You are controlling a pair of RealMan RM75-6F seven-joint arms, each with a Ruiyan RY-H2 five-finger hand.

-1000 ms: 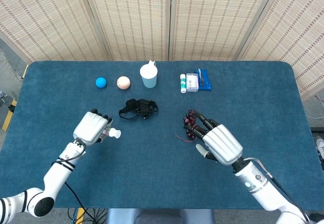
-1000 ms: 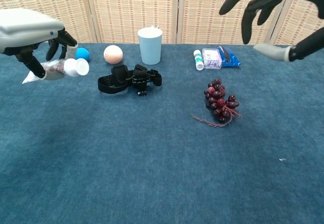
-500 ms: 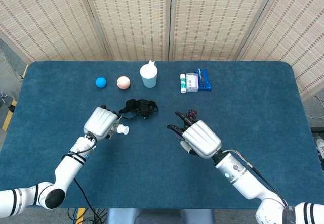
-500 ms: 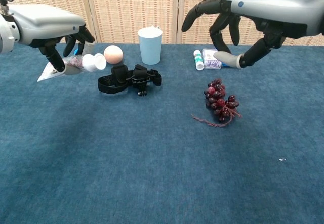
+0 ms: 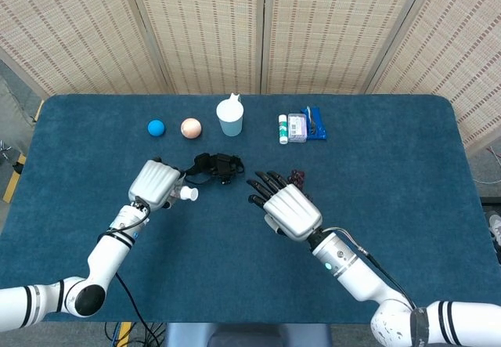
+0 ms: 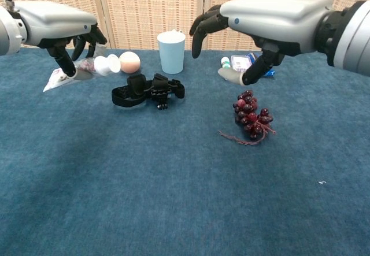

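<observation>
My left hand [image 5: 155, 184] [image 6: 53, 23] grips a small squeeze pouch with a white cap [image 6: 104, 65] [image 5: 187, 194], held above the table left of a black strap bundle [image 5: 216, 166] [image 6: 148, 90]. My right hand [image 5: 286, 208] [image 6: 266, 18] hovers open, fingers spread, above and just left of a bunch of dark red grapes [image 6: 252, 116] [image 5: 298, 177]. It holds nothing. In the head view the hand hides most of the grapes.
Along the far side stand a blue ball [image 5: 156, 128], a peach ball [image 5: 191, 128] [image 6: 129, 62], a light blue cup [image 5: 230, 117] [image 6: 171, 51], a white tube [image 5: 283, 130] and small packets [image 5: 304, 126]. The table [image 5: 407, 175] has a blue cloth.
My right hand has swung left and forward, from right of the grapes to over their left side. My left hand carried the pouch right and farther out toward the black straps.
</observation>
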